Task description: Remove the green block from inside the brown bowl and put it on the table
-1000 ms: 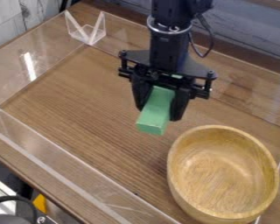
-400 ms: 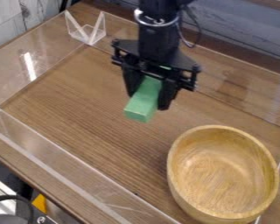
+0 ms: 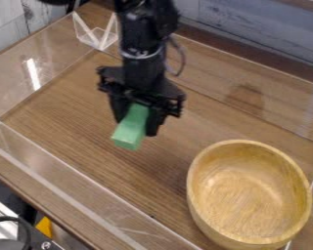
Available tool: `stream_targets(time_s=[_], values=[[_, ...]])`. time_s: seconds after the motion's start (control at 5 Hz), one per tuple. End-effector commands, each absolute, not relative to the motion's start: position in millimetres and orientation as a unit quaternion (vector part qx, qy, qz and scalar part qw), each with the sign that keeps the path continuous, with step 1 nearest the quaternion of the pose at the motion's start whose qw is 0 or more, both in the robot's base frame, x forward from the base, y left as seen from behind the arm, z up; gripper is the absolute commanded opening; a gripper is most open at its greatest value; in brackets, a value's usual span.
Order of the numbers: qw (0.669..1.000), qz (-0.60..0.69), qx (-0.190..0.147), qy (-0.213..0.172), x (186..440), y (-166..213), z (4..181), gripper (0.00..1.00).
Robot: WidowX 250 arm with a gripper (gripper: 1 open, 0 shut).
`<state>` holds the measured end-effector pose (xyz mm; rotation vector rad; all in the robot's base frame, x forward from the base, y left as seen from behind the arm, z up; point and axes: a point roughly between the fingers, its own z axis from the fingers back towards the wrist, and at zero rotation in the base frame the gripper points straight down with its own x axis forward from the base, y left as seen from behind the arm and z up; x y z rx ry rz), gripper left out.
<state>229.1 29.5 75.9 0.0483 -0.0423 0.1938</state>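
Carrying the green block (image 3: 134, 126) between its fingers, the hand (image 3: 141, 119) now hangs over the open middle of the worktop (image 3: 67, 117), well to the left of the brown bowl (image 3: 249, 192) and clearly apart from it. A second ago it held the same block closer to the bowl's rim and higher in the picture; since then the arm has swung leftward and sunk, so the lower end of the block sits nearer the wood grain than it did. The fingers are pinching the block across its narrow sides near its upper end, and the bar hangs tilted, its bottom end pointing down and toward the camera side. The bowl is empty (its pale inner wall shows all the way round), which I take to mean the removal half of the job is done and only the setting-down is left. Whether the block's lower end already touches the worktop I cannot tell from this single view; it looks just above it. My judgement is that the next move calls for a little more lowering and then a release, and because the bar hangs slanted it may tip over flat once let go rather than stand. Clear acrylic walls (image 3: 42, 59) edge the surface, well away from the hand.
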Motion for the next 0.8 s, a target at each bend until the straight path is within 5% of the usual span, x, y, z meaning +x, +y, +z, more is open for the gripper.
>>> stream_targets(time_s=[0.0, 0.6], values=[[0.996, 0.072, 0.025, -0.046, 243.0, 39.3, 85.5, 0.0], [0.997, 0.053, 0.022, -0.046, 252.8, 42.5, 81.2, 0.0]])
